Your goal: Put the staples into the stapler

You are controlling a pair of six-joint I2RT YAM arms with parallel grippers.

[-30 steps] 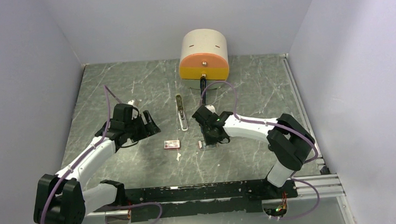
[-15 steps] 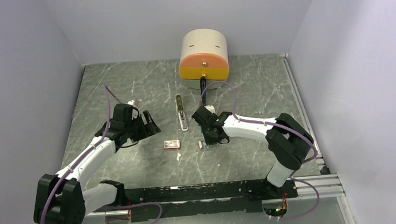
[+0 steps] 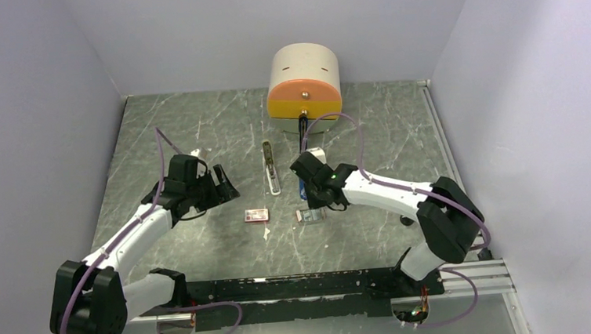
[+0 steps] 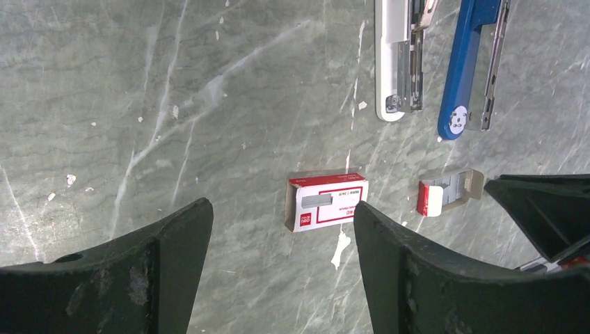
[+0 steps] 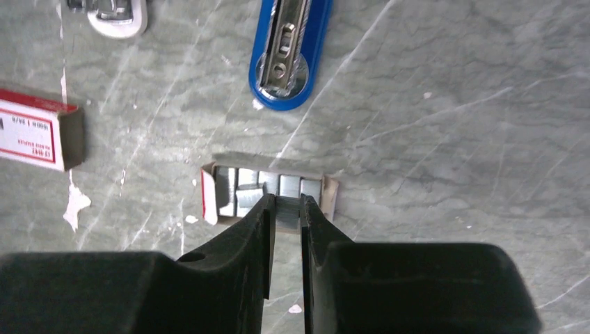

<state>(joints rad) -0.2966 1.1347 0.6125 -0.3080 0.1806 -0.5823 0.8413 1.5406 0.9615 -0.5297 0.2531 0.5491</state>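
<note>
My right gripper is shut on a short ribbed strip of the staples, right at the near edge of the small open cardboard tray that holds more silvery staple blocks. In the top view this gripper hangs over the tray. The blue stapler lies open just beyond the tray, its metal channel facing up; it also shows in the left wrist view. My left gripper is open and empty, hovering to the left.
A red-and-white staple box sleeve lies on the marble table between the arms. A white stapler lies open beside the blue one. A beige-and-orange cylinder stands at the back centre. Grey walls close in both sides.
My right arm has swung its elbow out to the right and the gripper has drawn slightly back from the tray, which now shows in front of it. The left arm has not moved.
</note>
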